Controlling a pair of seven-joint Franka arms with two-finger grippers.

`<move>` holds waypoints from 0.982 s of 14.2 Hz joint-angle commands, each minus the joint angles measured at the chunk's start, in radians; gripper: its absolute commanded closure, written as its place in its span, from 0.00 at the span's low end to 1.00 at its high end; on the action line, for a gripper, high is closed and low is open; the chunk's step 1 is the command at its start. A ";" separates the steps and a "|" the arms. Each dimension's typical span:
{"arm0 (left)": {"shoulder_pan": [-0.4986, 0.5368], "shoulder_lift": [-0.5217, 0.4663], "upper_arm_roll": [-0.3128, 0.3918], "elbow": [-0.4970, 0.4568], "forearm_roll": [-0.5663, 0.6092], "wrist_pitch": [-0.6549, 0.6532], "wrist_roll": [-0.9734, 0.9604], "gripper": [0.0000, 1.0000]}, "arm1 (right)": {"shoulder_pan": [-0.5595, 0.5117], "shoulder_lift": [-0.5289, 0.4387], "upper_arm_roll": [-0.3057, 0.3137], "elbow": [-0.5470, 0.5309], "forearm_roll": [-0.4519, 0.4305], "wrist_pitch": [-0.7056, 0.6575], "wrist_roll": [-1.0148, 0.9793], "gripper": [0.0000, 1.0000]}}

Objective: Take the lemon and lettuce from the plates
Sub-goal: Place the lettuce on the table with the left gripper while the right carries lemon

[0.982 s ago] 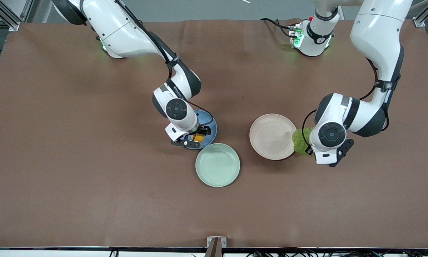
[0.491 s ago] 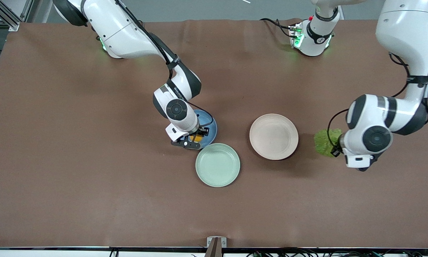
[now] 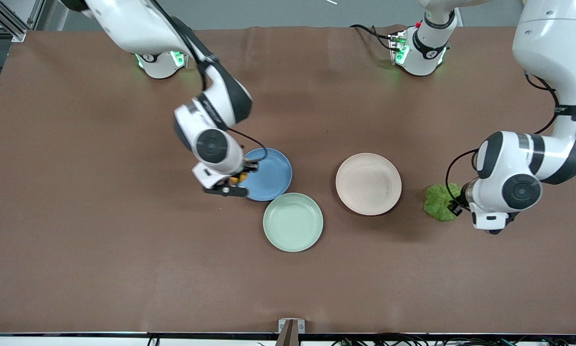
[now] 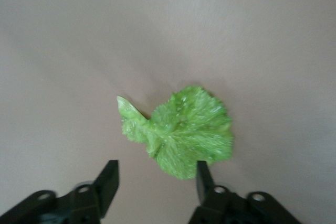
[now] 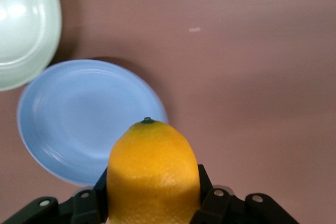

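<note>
Lemon [image 5: 153,174] is clamped between the two black fingers of the right gripper [image 3: 235,180], which is held up in the air over the rim of the blue plate [image 3: 269,174] on the side toward the right arm's end of the table; in the right wrist view the yellow-orange fruit fills the gap between the fingers, with the bare blue plate [image 5: 84,119] seen below it. Lettuce [image 3: 439,202] is laid flat on the brown table [image 3: 100,250], off the plates, at about three o'clock from the beige plate [image 3: 369,183] in the front view and near it, toward the left arm's end of the table. The left gripper [image 4: 155,182] is held just above the leaf [image 4: 184,132] with its fingers spread apart and nothing gripped between them, one fingertip being seen just at the leaf's edge. The beige plate is shown bare. A pale mint-green plate [image 3: 293,222] is set at about five o'clock from the blue plate, nearer to the front camera, their rims touching or nearly so.
</note>
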 commanded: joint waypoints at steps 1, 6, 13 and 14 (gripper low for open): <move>-0.006 -0.059 -0.004 0.135 -0.049 -0.140 0.018 0.00 | -0.198 -0.148 0.016 -0.103 -0.019 -0.085 -0.252 0.76; -0.001 -0.157 -0.004 0.229 -0.060 -0.182 0.347 0.00 | -0.497 -0.153 0.018 -0.221 -0.110 0.094 -0.560 0.75; 0.044 -0.344 0.004 0.228 -0.064 -0.309 0.792 0.00 | -0.673 -0.035 0.016 -0.456 -0.173 0.556 -0.607 0.73; 0.058 -0.360 -0.002 0.228 -0.087 -0.361 0.856 0.00 | -0.679 -0.008 0.016 -0.459 -0.173 0.593 -0.607 0.73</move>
